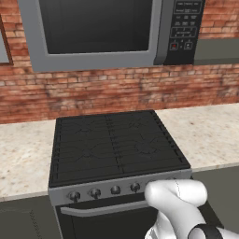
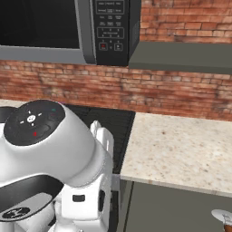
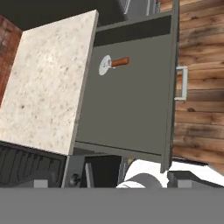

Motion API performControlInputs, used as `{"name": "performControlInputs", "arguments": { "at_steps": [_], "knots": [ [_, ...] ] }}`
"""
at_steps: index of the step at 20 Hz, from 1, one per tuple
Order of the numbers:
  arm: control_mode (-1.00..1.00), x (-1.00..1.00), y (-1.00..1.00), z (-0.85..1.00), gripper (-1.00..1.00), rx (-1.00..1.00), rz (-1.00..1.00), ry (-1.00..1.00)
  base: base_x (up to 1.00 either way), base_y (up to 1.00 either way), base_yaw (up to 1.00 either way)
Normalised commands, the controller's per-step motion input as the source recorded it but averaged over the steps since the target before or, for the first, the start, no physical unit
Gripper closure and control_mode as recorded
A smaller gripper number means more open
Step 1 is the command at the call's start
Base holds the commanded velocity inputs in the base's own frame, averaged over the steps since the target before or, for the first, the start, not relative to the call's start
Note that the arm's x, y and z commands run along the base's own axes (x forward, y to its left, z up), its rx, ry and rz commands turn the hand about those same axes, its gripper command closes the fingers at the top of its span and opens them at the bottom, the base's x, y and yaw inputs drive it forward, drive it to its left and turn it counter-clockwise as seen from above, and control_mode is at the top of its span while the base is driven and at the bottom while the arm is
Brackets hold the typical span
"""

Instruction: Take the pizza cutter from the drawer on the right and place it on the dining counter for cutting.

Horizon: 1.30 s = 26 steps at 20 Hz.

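Already the drawer [image 3: 127, 100] stands pulled out, the pizza cutter [image 3: 112, 64] lying flat inside near its back. Jaws gape wide, holding nothing (well above it). A careless descent could clip the worktop [image 3: 48, 83] edge just beside, or the stubby handle could skid away.

Kitchen: stove [image 1: 116, 144], microwave [image 1: 107, 30]

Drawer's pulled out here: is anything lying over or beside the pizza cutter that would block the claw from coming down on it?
Nothing visible does. In the hand view the pizza cutter lies alone on the floor of the open drawer, near one end, with bare drawer floor around it and nothing above it.
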Motion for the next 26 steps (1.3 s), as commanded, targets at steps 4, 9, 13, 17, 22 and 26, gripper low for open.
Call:
{"name": "performControlInputs", "arguments": {
  "at_steps": [4, 9, 13, 17, 22, 26],
  "knots": [
    [-1.00, 0.70, -0.03, -0.17, -1.00, -0.04, 0.10, 0.04, 0.00, 0.00, 0.00],
    [-1.00, 0.65, -0.47, -0.16, -1.00, 0.00, 0.20, 0.10, 0.00, 0.00, 0.00],
    [-1.00, 0.48, -0.78, -0.34, -1.00, 0.00, 0.33, 0.09, 0.00, 0.00, 0.00],
    [-1.00, 0.36, -0.69, -0.50, -1.00, -0.04, 0.37, 0.10, 0.00, 0.00, 0.00],
    [-1.00, 0.28, -0.54, -0.53, -1.00, -0.16, 0.33, 0.13, 0.00, 0.00, 0.00],
    [-1.00, 0.18, -0.47, -0.51, -1.00, -0.24, 0.30, 0.16, 0.00, 0.00, 0.00]
  ]
}}
